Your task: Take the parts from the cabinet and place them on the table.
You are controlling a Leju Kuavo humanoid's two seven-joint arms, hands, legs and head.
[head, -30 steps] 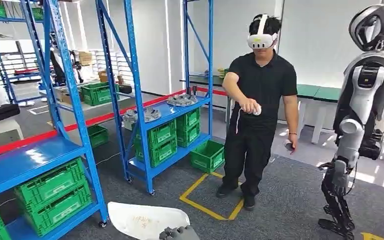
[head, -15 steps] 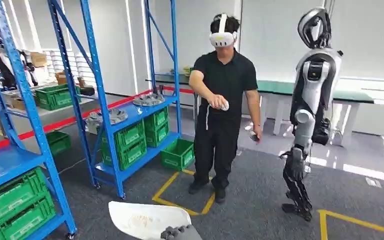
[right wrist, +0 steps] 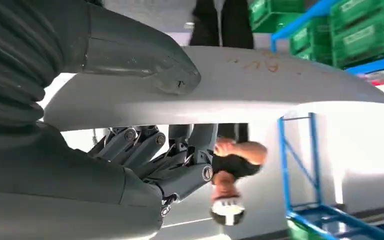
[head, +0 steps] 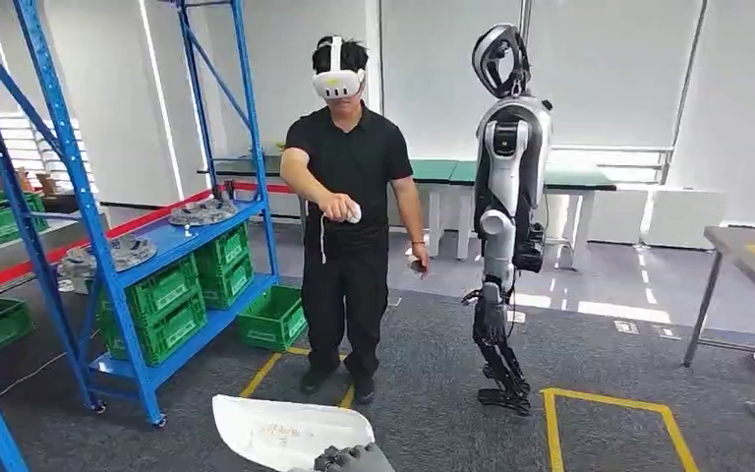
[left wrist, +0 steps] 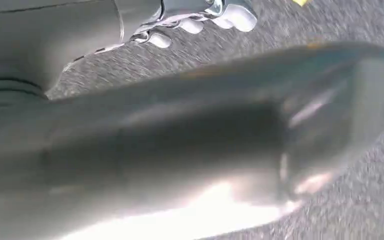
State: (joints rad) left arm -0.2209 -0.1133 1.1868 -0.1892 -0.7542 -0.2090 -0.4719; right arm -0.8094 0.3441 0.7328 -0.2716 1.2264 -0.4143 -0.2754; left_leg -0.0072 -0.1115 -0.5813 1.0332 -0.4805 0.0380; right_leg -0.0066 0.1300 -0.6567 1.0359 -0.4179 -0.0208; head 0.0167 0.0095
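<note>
Right hand grips the white part, thumb beneath, fingers above. Left hand's state cannot be told.

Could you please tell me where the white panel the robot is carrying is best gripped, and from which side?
By its thin near edge, coming from the robot's own side. The white panel is a broad, flat shell lying roughly level, so a pinch across its thickness suits it. The right hand does this, with its thumb on one face and its fingers on the other.
</note>
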